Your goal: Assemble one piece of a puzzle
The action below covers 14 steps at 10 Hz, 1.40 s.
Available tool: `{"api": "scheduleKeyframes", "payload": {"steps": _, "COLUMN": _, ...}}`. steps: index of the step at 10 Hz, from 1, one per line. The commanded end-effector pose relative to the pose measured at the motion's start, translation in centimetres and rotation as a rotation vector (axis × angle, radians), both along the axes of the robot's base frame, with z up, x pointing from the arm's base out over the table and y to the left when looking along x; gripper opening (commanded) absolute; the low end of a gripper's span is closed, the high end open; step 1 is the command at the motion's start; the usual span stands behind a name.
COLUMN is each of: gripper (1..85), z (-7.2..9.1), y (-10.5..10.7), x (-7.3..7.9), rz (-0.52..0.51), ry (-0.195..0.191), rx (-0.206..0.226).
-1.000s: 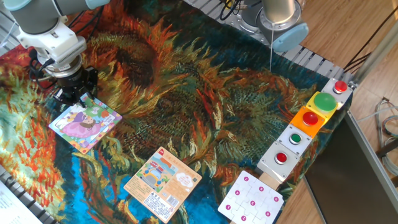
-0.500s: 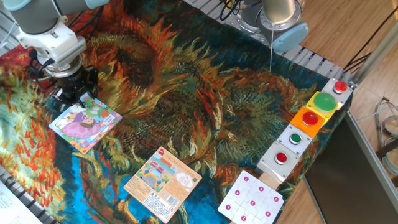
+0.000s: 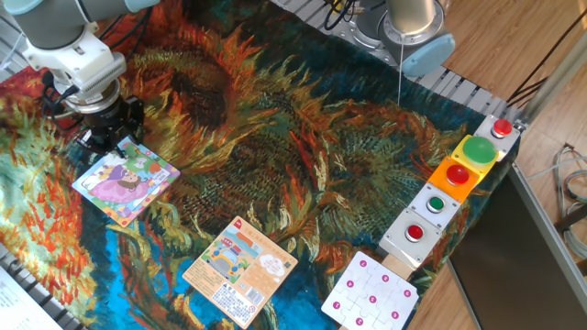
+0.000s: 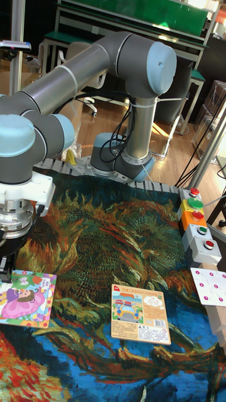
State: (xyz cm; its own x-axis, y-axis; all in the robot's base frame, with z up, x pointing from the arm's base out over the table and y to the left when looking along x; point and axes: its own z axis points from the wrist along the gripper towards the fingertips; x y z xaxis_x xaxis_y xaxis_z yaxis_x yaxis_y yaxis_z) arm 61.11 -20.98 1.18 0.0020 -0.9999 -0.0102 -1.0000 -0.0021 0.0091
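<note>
The puzzle (image 3: 124, 181) is a small square cartoon jigsaw with a figure in a pink-purple dress, lying flat at the left of the sunflower-print cloth. A green patch fills its far corner. In the tall fixed view the puzzle (image 4: 26, 298) lies at the left edge. My gripper (image 3: 112, 137) hangs low over that far green corner, its dark fingers right at the puzzle's edge. In the tall fixed view the gripper (image 4: 7, 265) is partly cut off by the frame. The fingertips are dark against the cloth, so their gap and any piece between them do not show.
A tan-orange card (image 3: 240, 268) with a pastel picture lies near the front middle. A white card with pink dots (image 3: 370, 293) sits at the front right. A row of button boxes (image 3: 454, 179) lines the right edge. The arm's base (image 4: 125, 160) stands behind the cloth.
</note>
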Motion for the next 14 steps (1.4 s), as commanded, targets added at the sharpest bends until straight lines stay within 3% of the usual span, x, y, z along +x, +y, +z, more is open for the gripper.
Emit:
{"api": "scheduleKeyframes", "payload": {"steps": 1, "gripper": 39.0, "z": 0.61, "y": -0.16, "x": 0.16, "rz": -0.009, "ry": -0.002, "rx": 0.009}}
{"api": "scheduleKeyframes", "payload": {"steps": 3, "gripper": 38.0, "z": 0.76, "y": -0.29, "x": 0.2, "rz": -0.017, "ry": -0.003, "rx": 0.014}}
{"api": "scheduleKeyframes", "payload": {"steps": 4, "gripper": 33.3, "z": 0.75, "y": -0.33, "x": 0.22, "rz": -0.023, "ry": -0.005, "rx": 0.014}}
{"api": "scheduleKeyframes", "payload": {"steps": 5, "gripper": 12.0, "z": 0.73, "y": -0.46, "x": 0.34, "rz": -0.041, "ry": -0.01, "rx": 0.013}}
{"api": "scheduleKeyframes", "payload": {"steps": 6, "gripper": 1.3, "z": 0.52, "y": -0.57, "x": 0.38, "rz": -0.051, "ry": -0.012, "rx": 0.016}}
{"api": "scheduleKeyframes", "payload": {"steps": 14, "gripper": 1.3, "z": -0.03, "y": -0.98, "x": 0.24, "rz": -0.026, "ry": 0.001, "rx": 0.003}}
